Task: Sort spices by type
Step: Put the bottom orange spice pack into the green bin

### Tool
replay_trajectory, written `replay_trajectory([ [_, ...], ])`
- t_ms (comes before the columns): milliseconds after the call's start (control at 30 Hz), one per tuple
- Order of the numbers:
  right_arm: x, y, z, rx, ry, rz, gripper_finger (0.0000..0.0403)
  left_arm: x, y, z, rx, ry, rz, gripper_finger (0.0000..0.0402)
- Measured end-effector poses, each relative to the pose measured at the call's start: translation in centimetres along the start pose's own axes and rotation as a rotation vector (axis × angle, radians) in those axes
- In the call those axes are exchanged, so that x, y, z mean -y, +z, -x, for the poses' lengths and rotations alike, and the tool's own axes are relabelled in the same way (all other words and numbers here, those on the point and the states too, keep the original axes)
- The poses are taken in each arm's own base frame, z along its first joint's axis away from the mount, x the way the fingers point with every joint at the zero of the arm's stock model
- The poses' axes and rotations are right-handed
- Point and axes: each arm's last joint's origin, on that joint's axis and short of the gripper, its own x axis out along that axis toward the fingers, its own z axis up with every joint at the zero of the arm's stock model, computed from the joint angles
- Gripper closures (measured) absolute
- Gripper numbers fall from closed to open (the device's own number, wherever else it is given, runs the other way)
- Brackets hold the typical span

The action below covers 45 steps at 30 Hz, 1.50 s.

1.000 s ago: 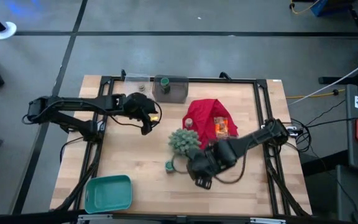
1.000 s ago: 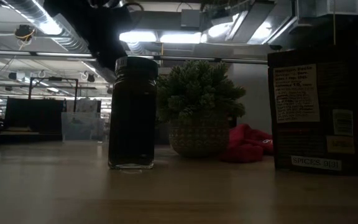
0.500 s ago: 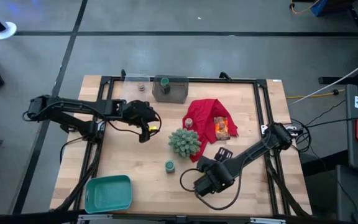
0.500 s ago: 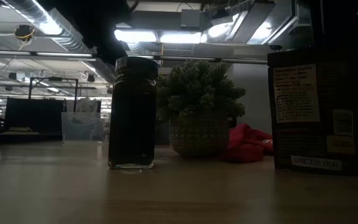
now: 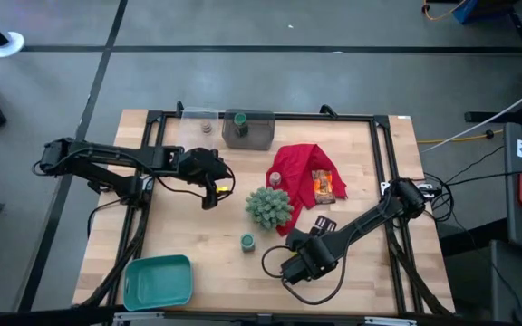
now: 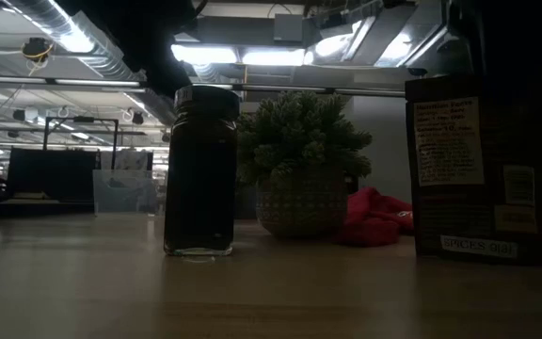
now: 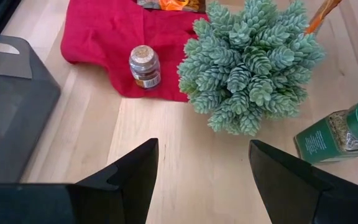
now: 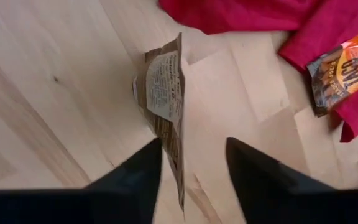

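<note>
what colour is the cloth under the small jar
Red cloth; left wrist view shows it best, jar on it.

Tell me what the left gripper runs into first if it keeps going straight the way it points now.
Probably the spiky green plant. The left gripper is open and aims across bare wood at it. A small tan jar on the red cloth sits off to one side, a green-lidded jar to the other; depth is uncertain.

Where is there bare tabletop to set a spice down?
Bare wood lies between the teal tray and the green-lidded jar, and below the left end effector. It is crowded around the plant, red cloth and brown packet.
</note>
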Motion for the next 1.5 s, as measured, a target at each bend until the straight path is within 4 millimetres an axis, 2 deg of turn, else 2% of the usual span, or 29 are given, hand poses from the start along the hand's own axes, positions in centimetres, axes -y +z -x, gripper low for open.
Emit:
replay_trajectory([
  [267,0.2,0.3,-0.1,0.037,-0.029,0.128,0.0391,0.0,0.2,0.0,0.022,-0.002,-0.002,0.0167],
  [400,0.6,0.9,-0.2,0.036,-0.035,0.202,0.0383,0.6,0.7,0.0,0.075,-0.018,-0.024,0.0167],
  [567,1.4,2.0,-0.4,0.027,-0.038,0.309,0.0397,2.0,1.3,0.2,0.143,-0.066,-0.062,0.0167],
  [700,2.1,2.7,-0.3,0.017,-0.042,0.384,0.0392,3.2,1.4,0.4,0.172,-0.105,-0.09,0.0167],
  [867,2.7,3.3,0.6,0.022,-0.05,0.451,0.0398,4.6,1.5,0.4,0.199,-0.151,-0.122,0.0167],
  [1167,2.8,4.5,3.5,0.159,-0.019,0.469,0.0398,7.8,1.5,-1.7,0.237,-0.216,-0.251,0.0167],
  [1333,2.1,5.1,4.1,0.243,0.042,0.508,0.0398,8.7,2.0,-2.8,0.306,-0.145,-0.277,0.0167],
  [1500,1.9,5.4,4.2,0.275,0.053,0.541,0.0398,9.4,2.0,-3.2,0.33,-0.153,-0.281,0.0167],
])
